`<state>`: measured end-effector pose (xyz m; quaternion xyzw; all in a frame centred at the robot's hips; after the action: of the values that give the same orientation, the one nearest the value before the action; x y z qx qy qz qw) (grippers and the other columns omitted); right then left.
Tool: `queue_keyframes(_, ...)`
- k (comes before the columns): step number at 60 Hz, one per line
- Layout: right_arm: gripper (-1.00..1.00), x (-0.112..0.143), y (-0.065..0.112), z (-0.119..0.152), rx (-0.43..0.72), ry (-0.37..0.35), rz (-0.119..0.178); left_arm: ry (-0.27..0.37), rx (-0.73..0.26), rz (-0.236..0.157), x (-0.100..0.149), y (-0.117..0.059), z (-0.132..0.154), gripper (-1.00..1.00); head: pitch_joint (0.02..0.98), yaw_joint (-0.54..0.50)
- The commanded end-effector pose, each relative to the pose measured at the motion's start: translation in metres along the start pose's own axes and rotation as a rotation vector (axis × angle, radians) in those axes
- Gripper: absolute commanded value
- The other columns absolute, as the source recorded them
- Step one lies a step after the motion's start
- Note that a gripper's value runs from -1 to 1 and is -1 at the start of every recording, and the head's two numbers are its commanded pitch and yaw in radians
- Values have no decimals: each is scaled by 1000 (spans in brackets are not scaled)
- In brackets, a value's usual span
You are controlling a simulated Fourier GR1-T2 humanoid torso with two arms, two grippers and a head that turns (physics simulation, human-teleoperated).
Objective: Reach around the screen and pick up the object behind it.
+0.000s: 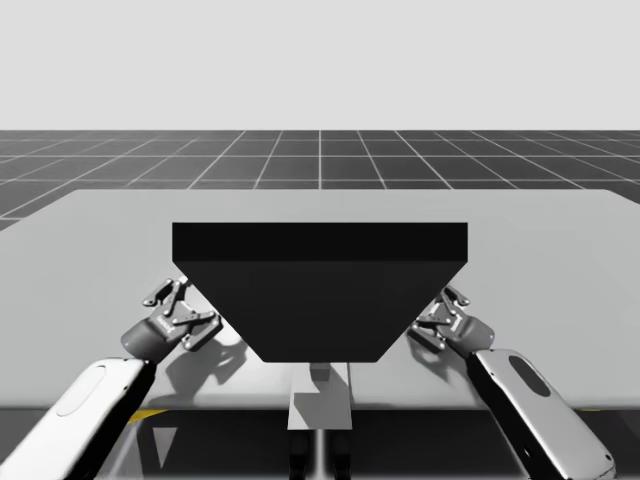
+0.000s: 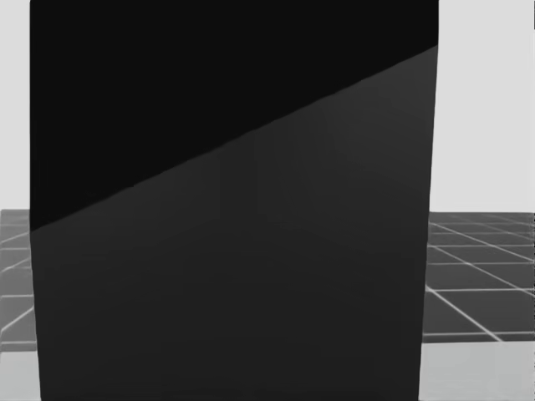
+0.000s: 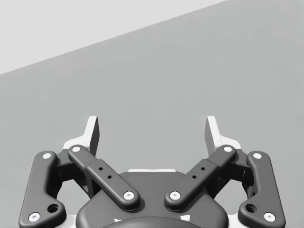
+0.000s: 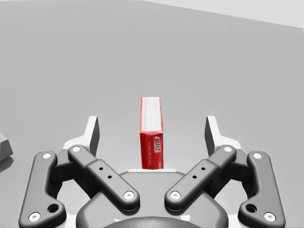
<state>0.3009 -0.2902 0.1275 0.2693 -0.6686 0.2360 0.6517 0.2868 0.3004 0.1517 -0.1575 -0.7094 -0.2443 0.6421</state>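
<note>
A tall black screen (image 1: 320, 290) stands in the middle of the grey table (image 1: 560, 250), and it blocks most of the head view (image 2: 234, 251). A slim red box (image 4: 151, 118) stands upright on the table, ahead of my right gripper (image 4: 152, 129) and in line with the gap between its open fingers, touching neither. In the high view my right gripper (image 1: 447, 312) is beside the screen's right edge. My left gripper (image 1: 178, 306) is beside the screen's left edge. It is open (image 3: 152, 130), with bare table ahead of it.
The corner of a grey thing (image 4: 4, 145) lies on the table beside the right gripper. A grey post (image 1: 320, 395) stands at the table's front edge under the screen. Dark gridded floor (image 1: 320, 160) lies beyond the far edge.
</note>
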Motion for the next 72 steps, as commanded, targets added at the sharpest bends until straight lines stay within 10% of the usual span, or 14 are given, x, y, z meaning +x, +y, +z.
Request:
queue_keyframes(1,-1000,-15,-4,-16,-10,52,-22,-4,-13,-3,-1,-3,-2,-1000,124,-60)
queue_keyframes(40,-1000,-59,-1,-80,49,195,45,-32,-43,-29,6,-14,-4,-1000,127,-56)
queue_keyframes(41,-848,-61,-1,-80,22,185,73,-33,-43,-29,6,-14,-3,-1000,128,-56)
queue_keyframes(42,346,-63,0,-80,8,184,52,-33,-43,-30,6,-14,-3,-1000,128,-55)
queue_keyframes(44,939,-63,0,-79,21,190,43,-32,-42,-32,7,-14,-3,-1000,129,-54)
queue_keyframes(56,1000,-62,-3,-69,8,210,-2,-32,-40,-36,7,-15,-2,-1000,126,-58)
queue_keyframes(72,1000,-26,-19,-30,-49,137,15,-36,-26,-38,11,-13,-2,-1000,123,-56)
